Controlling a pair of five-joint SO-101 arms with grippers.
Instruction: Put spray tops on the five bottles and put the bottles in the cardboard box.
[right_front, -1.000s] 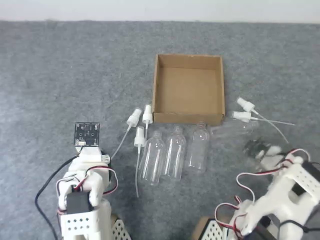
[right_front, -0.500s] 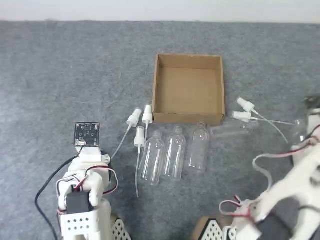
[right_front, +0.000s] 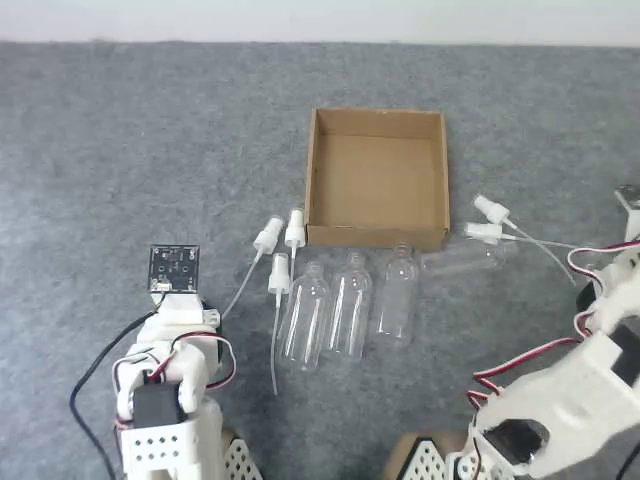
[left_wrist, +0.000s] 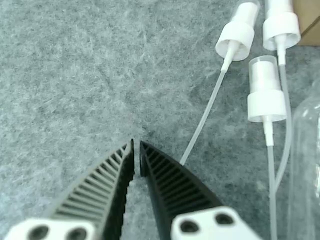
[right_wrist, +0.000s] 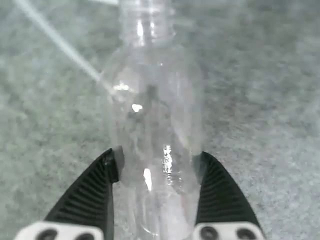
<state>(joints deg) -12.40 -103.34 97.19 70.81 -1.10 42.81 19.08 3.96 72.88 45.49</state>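
Bottles counted: five. Three bottles (right_front: 349, 305) are laid side by side just near of the cardboard box (right_front: 377, 237), necks toward it. A fourth bottle (right_front: 465, 260) is laid crosswise by the box's near right corner. The fifth bottle (right_wrist: 155, 100) is gripped across its body by the right gripper (right_wrist: 156, 160), at the table's right edge.

Spray tops counted: five, none fitted. Three spray tops (right_front: 295, 228) are grouped by the box's near left corner and two spray tops (right_front: 483, 231) lie right of the box, with dip tubes trailed over the grey felt (right_front: 150, 150). One tube is seen running up to the fifth bottle's shoulder.

The left gripper (left_wrist: 136, 146) is held over felt beside the left group, its jaws drawn to a slit with nothing between them. A small dark board (right_front: 174, 268) is seen on the left arm.
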